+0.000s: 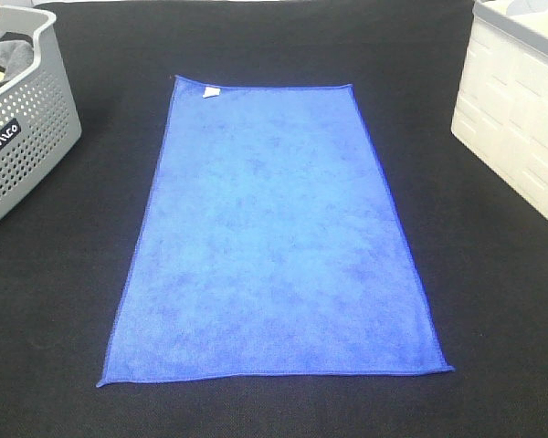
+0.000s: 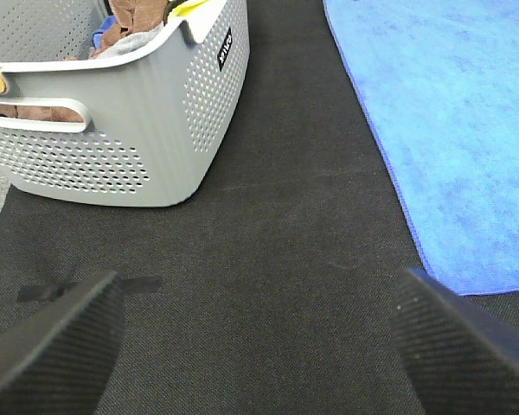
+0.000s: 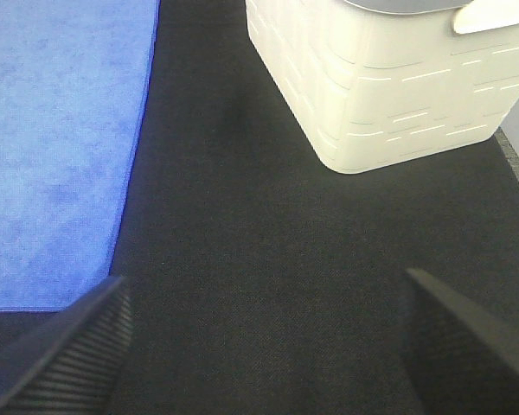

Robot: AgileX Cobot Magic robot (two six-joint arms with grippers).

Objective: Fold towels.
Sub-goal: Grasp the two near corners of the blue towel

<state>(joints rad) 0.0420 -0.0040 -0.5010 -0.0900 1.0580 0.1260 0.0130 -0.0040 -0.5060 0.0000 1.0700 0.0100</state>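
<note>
A royal-blue towel (image 1: 274, 237) lies spread flat and unfolded on the black table cover, with a small white tag (image 1: 210, 91) near its far left corner. Neither arm shows in the high view. In the left wrist view my left gripper (image 2: 259, 346) is open and empty above bare black cover, with the towel's edge (image 2: 450, 130) off to one side. In the right wrist view my right gripper (image 3: 264, 346) is open and empty above black cover, beside the towel's other long edge (image 3: 60, 147).
A grey perforated basket (image 1: 23, 137) with cloths in it stands at the far left, also in the left wrist view (image 2: 130, 130). A cream plastic bin (image 1: 521, 119) stands at the far right, also in the right wrist view (image 3: 381, 86).
</note>
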